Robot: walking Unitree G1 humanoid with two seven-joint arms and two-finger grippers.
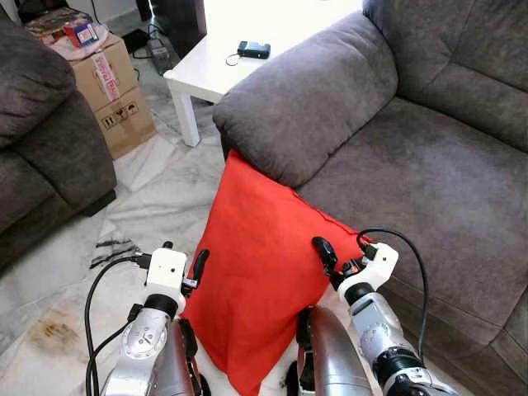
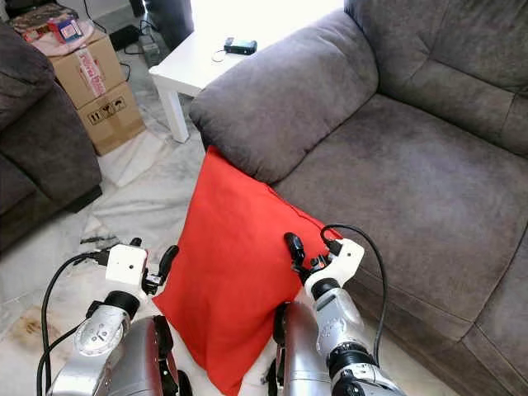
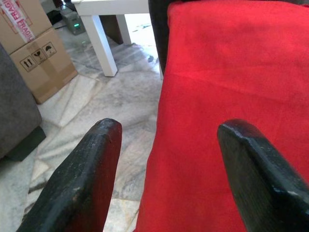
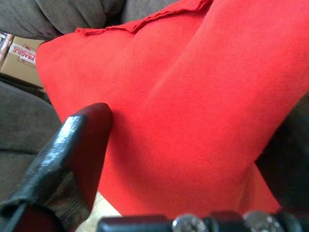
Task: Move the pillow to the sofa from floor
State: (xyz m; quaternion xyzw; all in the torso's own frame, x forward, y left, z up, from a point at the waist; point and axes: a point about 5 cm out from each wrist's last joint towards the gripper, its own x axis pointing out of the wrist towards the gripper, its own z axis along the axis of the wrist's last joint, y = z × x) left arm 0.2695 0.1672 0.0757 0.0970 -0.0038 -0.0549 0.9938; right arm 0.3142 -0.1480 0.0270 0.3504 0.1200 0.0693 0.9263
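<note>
Presently, head views: red pillow (image 1: pixel 256 280) stands on the floor (image 1: pixel 157 206), leaning against the sofa (image 1: pixel 396 173) below its armrest. Left gripper (image 1: pixel 183 266) at one edge, right gripper (image 1: pixel 342 252) at the other.
Left wrist view: fingers (image 3: pixel 82 183) apart, straddling the pillow's edge; advise closing deep on fabric.
Right wrist view: fingers (image 4: pixel 72 154) apart against cloth; second finger cut off, contact unclear.

Both head views look steeply down from above at the red pillow (image 1: pixel 264 272) against the grey sofa (image 1: pixel 429 165). Each wrist camera faces that pillow along its own fingers, very near.
</note>
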